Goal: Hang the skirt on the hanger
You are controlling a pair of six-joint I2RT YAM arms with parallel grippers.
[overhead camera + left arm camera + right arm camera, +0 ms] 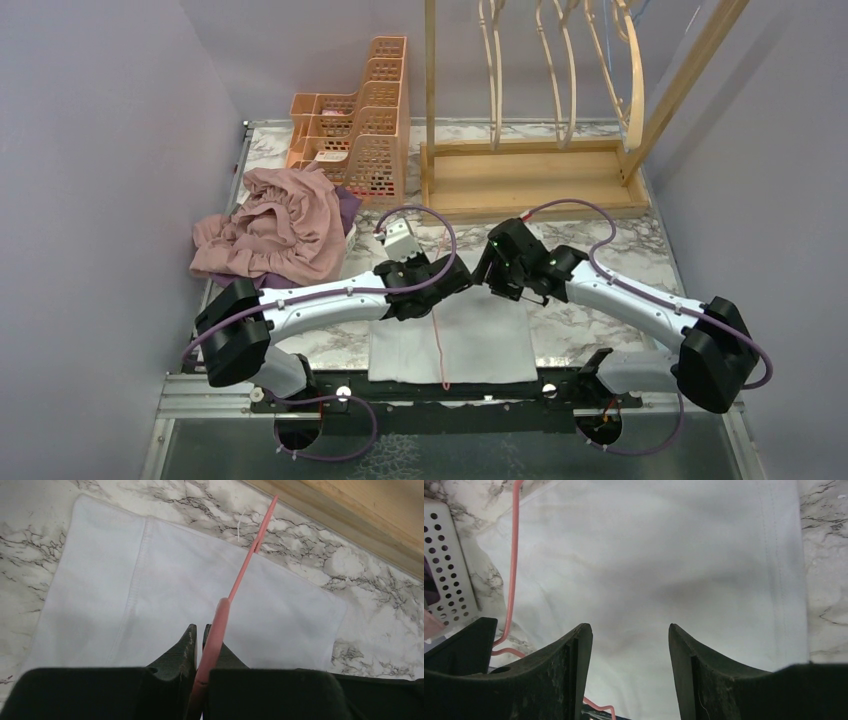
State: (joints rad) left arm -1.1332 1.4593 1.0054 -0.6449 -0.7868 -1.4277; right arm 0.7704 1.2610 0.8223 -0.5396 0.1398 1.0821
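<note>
Pinched shut in the left tool (199, 631): the thin pink hanger (245, 570), stretched out over the cloth, probably to keep it steady for loading. Spread wide and empty beside it, the right tool (630, 632), poised over the white skirt (659, 555), seemingly to lift an edge toward the hanger. Skirt flat on the table (600, 240), middle of the near edge. No brand, label or writing legible anywhere.

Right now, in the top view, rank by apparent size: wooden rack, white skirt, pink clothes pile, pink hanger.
1. Wooden rack
2. white skirt and pink clothes pile: too alike to rank, the skirt partly hidden
3. pink hanger, smallest
</note>
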